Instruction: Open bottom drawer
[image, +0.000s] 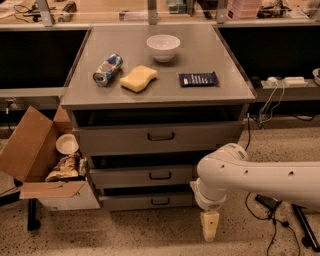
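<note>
Cabinet top (210, 52) bearing bowl (163, 47) far centre, can (107, 69) left, sponge (138, 78) just right of it, packet (198, 79) farther right, bottom drawer (131, 201) lowest of three below, gripper (209, 228) near-right of it, cardboard box (27, 150) left of cabinet

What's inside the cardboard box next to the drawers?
A small white bowl and crumpled snack bags lie in the cardboard box. Anything under them is hidden. The gripper hangs near the floor, by the bottom drawer.
</note>
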